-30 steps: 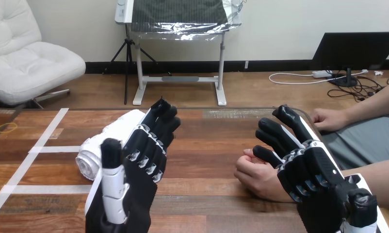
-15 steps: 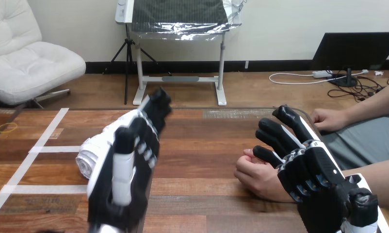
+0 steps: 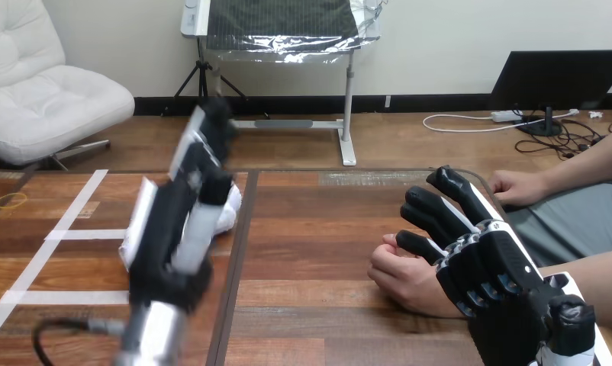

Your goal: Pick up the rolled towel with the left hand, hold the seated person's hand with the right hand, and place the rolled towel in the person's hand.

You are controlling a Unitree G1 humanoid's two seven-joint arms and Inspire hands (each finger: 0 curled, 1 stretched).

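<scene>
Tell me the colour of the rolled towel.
White. The rolled towel shows best in the head view, partly behind the left hand.

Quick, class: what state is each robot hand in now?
Left hand: open, over the rolled towel, holding nothing.
Right hand: open, beside the person's hand, not gripping.

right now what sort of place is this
Probably a robot test setup for care tasks: a wooden table marked with white tape, a rolled towel on it, and a seated person's hand resting at its right side.
</scene>
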